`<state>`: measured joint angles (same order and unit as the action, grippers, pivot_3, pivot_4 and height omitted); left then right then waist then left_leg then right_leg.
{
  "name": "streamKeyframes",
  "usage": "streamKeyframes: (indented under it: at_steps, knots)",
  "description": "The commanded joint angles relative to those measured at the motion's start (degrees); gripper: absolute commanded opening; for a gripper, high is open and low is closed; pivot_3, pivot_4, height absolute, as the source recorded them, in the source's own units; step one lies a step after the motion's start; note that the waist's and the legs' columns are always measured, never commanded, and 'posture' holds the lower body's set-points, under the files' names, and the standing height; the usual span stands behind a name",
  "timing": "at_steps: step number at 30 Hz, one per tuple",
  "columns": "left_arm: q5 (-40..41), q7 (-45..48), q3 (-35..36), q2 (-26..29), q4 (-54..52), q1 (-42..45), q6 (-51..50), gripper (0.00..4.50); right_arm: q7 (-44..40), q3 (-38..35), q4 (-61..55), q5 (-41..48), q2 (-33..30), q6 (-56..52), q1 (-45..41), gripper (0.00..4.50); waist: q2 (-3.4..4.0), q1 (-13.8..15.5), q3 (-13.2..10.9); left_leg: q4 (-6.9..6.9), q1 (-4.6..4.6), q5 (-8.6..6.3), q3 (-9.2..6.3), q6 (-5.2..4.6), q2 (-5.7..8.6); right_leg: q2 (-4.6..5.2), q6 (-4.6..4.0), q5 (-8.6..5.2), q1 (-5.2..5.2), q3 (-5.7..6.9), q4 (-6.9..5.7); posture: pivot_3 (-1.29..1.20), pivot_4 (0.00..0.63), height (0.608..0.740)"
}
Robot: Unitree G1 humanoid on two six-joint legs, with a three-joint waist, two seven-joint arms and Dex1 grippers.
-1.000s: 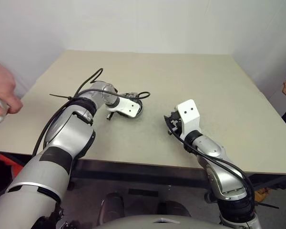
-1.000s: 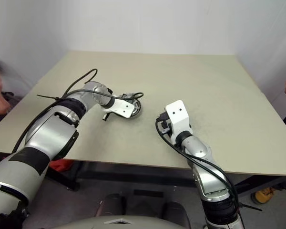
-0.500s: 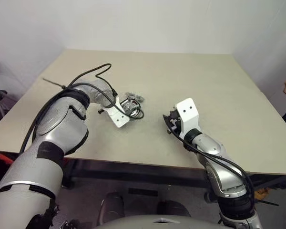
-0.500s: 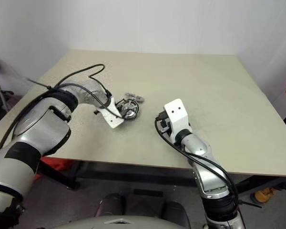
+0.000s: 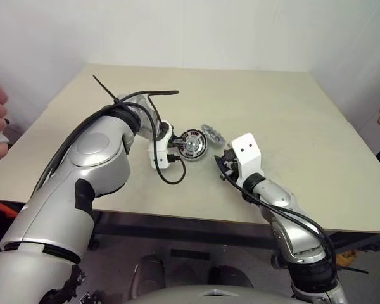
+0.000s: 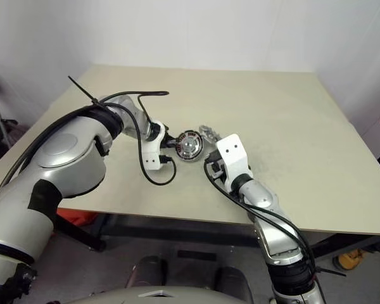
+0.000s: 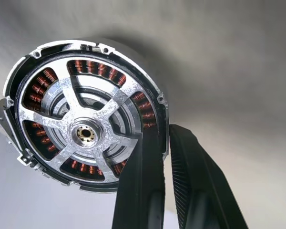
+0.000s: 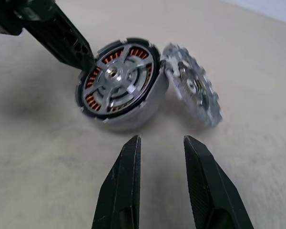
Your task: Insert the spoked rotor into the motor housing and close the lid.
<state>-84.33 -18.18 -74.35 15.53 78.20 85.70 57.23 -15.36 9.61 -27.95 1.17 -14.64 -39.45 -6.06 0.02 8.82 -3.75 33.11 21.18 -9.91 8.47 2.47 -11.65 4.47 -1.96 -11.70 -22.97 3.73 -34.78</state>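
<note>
Near the middle of the head camera's frame, the motor housing (image 5: 192,144) is held tipped on edge on the bench (image 5: 291,107), its open face turned toward the robot. The spoked rotor (image 7: 88,133) already sits inside it, spokes and hub lying over the ring of copper windings. The left end effector (image 7: 163,143) is pinched shut on the housing's rim, one finger inside the wall and one outside. The lid (image 8: 193,89) leans on its notched edge against the side of the housing away from that grip, slightly toward the upper right in the head view. The right end effector (image 8: 159,164) hovers just short of both parts, its fingers partly spread and holding nothing. The insertion looks done, so the step in hand is probably closing the lid. To do it well, the left grip should steady the housing (ideally laid flat, open face up) while the right takes the lid by its rim. The lid should come down level and centred on the hub, because a tilted approach could jam it against the housing wall or knock the rotor askew.
</note>
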Motion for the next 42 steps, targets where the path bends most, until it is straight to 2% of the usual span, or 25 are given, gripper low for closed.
streamKeyframes:
  at_steps: [1,8,15,19,29,34,41,42]
  knots:
    - [-3.14,-8.73,-3.65,-0.72,-0.71,3.0,1.46,0.01,0.78,-1.33,-3.92,-0.2,-0.28,0.23,0.39,1.5,0.0,0.02,0.0,0.01,0.01,0.0,0.0,0.0,0.0,0.0,-0.03,-0.02,-0.01,0.0,0.0,0.0,0.0,0.74]
    - [-7.54,-20.03,-8.64,-3.97,-0.65,3.19,2.18,0.01,1.67,-1.74,-6.62,-0.23,-0.57,-1.24,2.68,1.5,-0.01,0.07,-0.01,0.11,0.06,-0.02,-0.02,-0.03,0.02,0.01,-0.03,-0.02,0.0,0.0,0.0,0.0,0.0,0.74]
    - [-11.82,-25.64,-13.4,-6.04,0.09,2.77,0.53,0.01,2.6,-1.89,-8.67,-0.37,-0.69,-2.39,3.98,1.5,-0.01,0.14,0.0,0.15,0.05,-0.03,-0.05,-0.06,0.02,0.01,-0.01,-0.02,0.01,0.0,0.0,0.0,0.0,0.74]
    - [-11.27,-23.67,-13.14,-6.87,1.04,2.66,0.03,0.01,3.28,-1.96,-9.78,-0.49,-0.59,-3.11,4.54,1.5,-0.01,0.21,0.0,0.16,0.05,-0.05,-0.05,-0.08,0.02,0.02,-0.01,-0.02,0.01,-0.01,0.0,0.0,0.0,0.74]
    - [-4.33,-13.62,-6.95,-5.79,2.27,1.72,-1.47,0.01,3.76,-1.95,-9.37,-0.48,-0.67,-3.6,4.1,1.5,-0.01,0.25,-0.01,0.2,0.04,-0.09,-0.04,-0.16,0.02,0.03,-0.01,-0.01,0.01,-0.01,-0.01,0.0,0.0,0.74]
    - [-3.11,-12.36,-6.12,-4.91,1.8,1.96,0.23,0.01,3.28,-1.62,-7.93,-0.34,-0.68,-2.74,2.84,1.5,-0.01,0.23,-0.01,0.2,0.05,-0.08,-0.04,-0.15,0.02,0.03,-0.14,0.07,0.0,-0.02,-0.01,0.0,0.0,0.74]
    - [-4.01,-16.42,-7.15,-4.42,1.07,2.11,0.29,2.34,3.28,-1.12,-6.92,-0.37,-0.36,-2.33,1.89,1.5,-0.01,0.22,0.0,0.21,0.02,-0.09,-0.04,-0.15,0.03,0.03,-0.09,0.05,0.02,-0.03,-0.01,0.0,0.0,0.74]
    - [-4.05,-16.53,-7.2,-4.35,1.13,2.1,0.16,2.34,3.23,-1.23,-6.87,-0.32,-0.39,-2.23,2.03,1.5,-0.01,0.22,0.0,0.21,0.01,-0.09,-0.04,-0.15,0.03,0.04,-0.06,0.03,0.04,-0.03,-0.01,0.0,0.0,0.74]
